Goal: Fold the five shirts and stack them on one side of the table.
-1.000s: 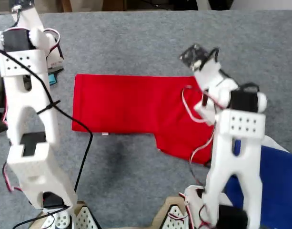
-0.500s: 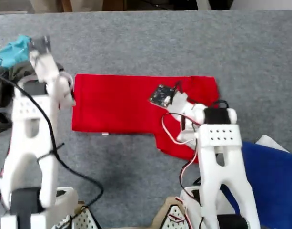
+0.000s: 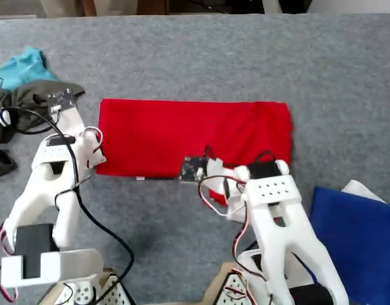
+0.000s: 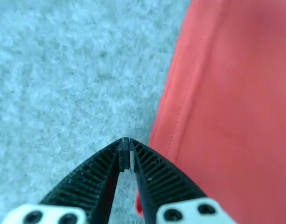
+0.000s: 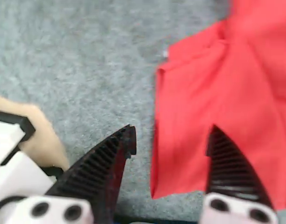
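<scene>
The red shirt (image 3: 195, 136) was smooth, matte cloth spread flat in a broad rectangle, with one sleeve tab jutting from its near edge and a stitched hem along its side. Beneath it the surface (image 3: 182, 57) was grey and felt-like, with a fuzzy nap.

The left gripper (image 4: 125, 154) was closed, its ridged black tips pressed together on nothing. It hung over bare grey felt with the shirt's hemmed side edge just beside it. The right gripper (image 5: 173, 135) stood wide open, straddling the corner of the sleeve tab. One ridged finger (image 5: 110, 158) was over the felt and the other was over red cloth. A flat blue shirt (image 3: 360, 235) lay beyond that arm's outer side. A crumpled teal garment (image 3: 23, 67) and an olive garment (image 3: 29, 95) lay past the left arm (image 3: 55, 171).

A second before, the left arm had been reared up off the shirt's side, and it had since swung down to the hem. The right arm (image 3: 271, 203) had drawn back from the shirt's far corner to the sleeve. The shirt itself had not shifted.
</scene>
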Robot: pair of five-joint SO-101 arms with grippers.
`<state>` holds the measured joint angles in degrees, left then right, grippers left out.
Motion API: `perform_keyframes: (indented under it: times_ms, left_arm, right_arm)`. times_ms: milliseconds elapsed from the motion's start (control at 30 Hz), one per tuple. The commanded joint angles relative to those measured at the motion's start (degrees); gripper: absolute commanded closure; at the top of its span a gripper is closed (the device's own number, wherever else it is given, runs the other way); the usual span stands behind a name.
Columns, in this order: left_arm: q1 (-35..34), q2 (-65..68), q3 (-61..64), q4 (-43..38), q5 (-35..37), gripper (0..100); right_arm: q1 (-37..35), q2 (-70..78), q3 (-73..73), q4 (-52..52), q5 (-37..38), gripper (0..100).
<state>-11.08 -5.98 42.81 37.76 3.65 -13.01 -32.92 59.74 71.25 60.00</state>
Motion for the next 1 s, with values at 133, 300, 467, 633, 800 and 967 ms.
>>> perform_keyframes:
  times_ms: [133, 300, 467, 633, 800, 967]
  left_arm:
    - [-0.7, 3.38, -5.89, 1.23, 0.26, 98]
    - [-0.7, 3.38, -5.89, 1.23, 0.18, 98]
    - [-0.62, 3.38, -5.8, 1.23, 0.18, 98]
    - [-0.53, 3.38, -5.54, 1.23, 0.18, 98]
    - [-0.44, 3.38, -5.45, 1.23, 0.18, 98]
    - [-0.44, 3.38, -5.45, 1.23, 0.18, 98]
  right_arm:
    - [5.93, -1.89, 3.38, -3.87, 7.21, 70.9]
    - [7.25, -1.45, 6.99, -11.16, 8.53, 70.9]
    - [7.25, -1.36, 7.34, -14.24, 8.62, 71.0]
    - [7.34, 2.15, 7.34, -16.97, 8.62, 71.1]
    - [7.52, 10.59, 4.97, -18.46, 8.62, 75.3]
    - [9.1, 12.26, 3.65, -19.69, 8.62, 76.4]
